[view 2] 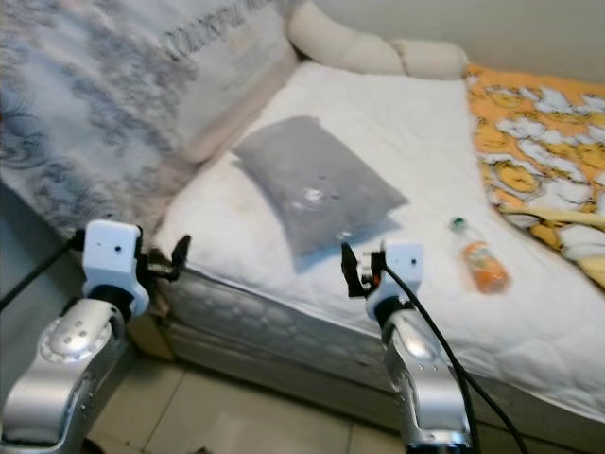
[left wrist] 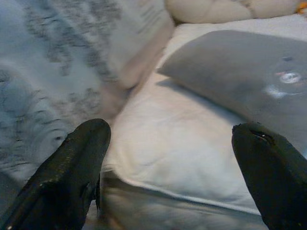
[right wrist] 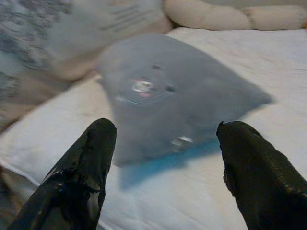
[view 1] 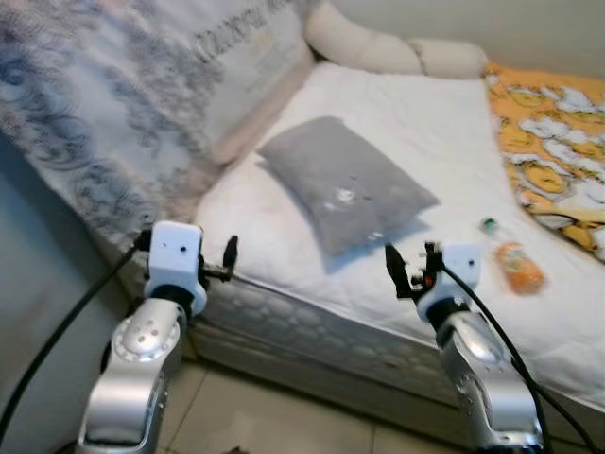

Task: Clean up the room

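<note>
A grey pillow [view 1: 345, 184] lies askew on the white mattress [view 1: 416, 113], close to the front edge. An orange drink bottle [view 1: 518, 268] with a green cap lies on its side to the pillow's right. My left gripper [view 1: 230, 257] hovers at the mattress's front left corner, open and holding nothing. My right gripper [view 1: 411, 268] is raised over the front edge just short of the pillow's near corner, also open and holding nothing. In the right wrist view the pillow [right wrist: 177, 91] sits straight ahead between the two fingers.
A blue-grey patterned cushion stands upright along the bed's left side. Cream bolsters [view 1: 378, 47] line the head end. An orange cartoon-print blanket [view 1: 553, 142] covers the right side. The tiled floor [view 1: 265, 416] runs below the quilted mattress side [view 1: 312, 326].
</note>
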`<state>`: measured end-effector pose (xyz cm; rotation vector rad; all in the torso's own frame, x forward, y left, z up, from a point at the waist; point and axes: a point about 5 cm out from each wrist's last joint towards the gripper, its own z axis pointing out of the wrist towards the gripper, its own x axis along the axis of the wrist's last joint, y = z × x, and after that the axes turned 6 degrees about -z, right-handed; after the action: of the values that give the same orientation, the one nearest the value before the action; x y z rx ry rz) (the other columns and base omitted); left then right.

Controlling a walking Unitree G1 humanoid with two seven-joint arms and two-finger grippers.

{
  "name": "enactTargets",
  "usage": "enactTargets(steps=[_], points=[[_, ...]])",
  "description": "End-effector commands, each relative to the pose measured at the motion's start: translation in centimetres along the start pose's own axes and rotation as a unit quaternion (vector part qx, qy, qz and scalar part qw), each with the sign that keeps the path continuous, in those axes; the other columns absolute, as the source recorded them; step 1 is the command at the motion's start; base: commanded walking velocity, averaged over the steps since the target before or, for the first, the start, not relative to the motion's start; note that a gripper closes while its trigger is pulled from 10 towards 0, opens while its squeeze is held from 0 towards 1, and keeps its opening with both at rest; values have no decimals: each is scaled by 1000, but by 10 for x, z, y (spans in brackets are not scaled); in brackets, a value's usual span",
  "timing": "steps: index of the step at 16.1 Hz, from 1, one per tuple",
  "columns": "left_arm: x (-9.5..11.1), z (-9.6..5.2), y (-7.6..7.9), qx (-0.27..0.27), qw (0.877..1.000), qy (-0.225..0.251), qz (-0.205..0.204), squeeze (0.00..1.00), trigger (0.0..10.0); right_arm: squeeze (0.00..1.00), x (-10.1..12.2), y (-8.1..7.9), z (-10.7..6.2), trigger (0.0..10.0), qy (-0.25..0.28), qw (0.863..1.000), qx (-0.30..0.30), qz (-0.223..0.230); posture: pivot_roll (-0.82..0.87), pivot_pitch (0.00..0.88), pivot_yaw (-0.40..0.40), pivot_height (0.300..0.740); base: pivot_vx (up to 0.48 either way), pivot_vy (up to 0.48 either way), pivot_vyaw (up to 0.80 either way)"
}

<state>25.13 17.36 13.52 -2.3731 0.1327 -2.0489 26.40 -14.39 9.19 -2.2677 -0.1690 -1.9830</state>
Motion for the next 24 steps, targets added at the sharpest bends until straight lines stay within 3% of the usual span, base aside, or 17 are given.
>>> enactTargets(steps=[1,5,8,15,18,20,24], points=[[1,1,-2,2,1000,3,4,0,10000,0,3,-3,1,10000,7,1000,8,-3,68,0,-13,740,292,0,0],[1,1,-1,-2,1000,3,4,0,10000,0,2,-2,2,10000,5,1000,5,6,69,0,-16,740,289,0,0],[1,1,-2,-2,1000,3,4,0,10000,0,3,-3,2,10000,4,1000,8,3,71,0,-17,740,289,0,-794],[2,3,-2,-1,1000,3,4,0,10000,0,6,-4,5,10000,11,1000,10,-3,63,0,-9,740,288,0,0],[2,4,-3,-2,1000,4,4,0,10000,0,2,-4,7,10000,-9,1000,0,28,60,0,-6,740,289,0,-427],[3,5,-3,-2,1000,4,4,0,10000,0,4,-3,7,10000,2,1000,1,2,60,0,-6,740,287,0,-381],[3,5,-4,-2,1000,4,4,0,10000,0,4,-2,7,10000,-1,1000,-2,5,63,0,-5,740,284,0,-139]])
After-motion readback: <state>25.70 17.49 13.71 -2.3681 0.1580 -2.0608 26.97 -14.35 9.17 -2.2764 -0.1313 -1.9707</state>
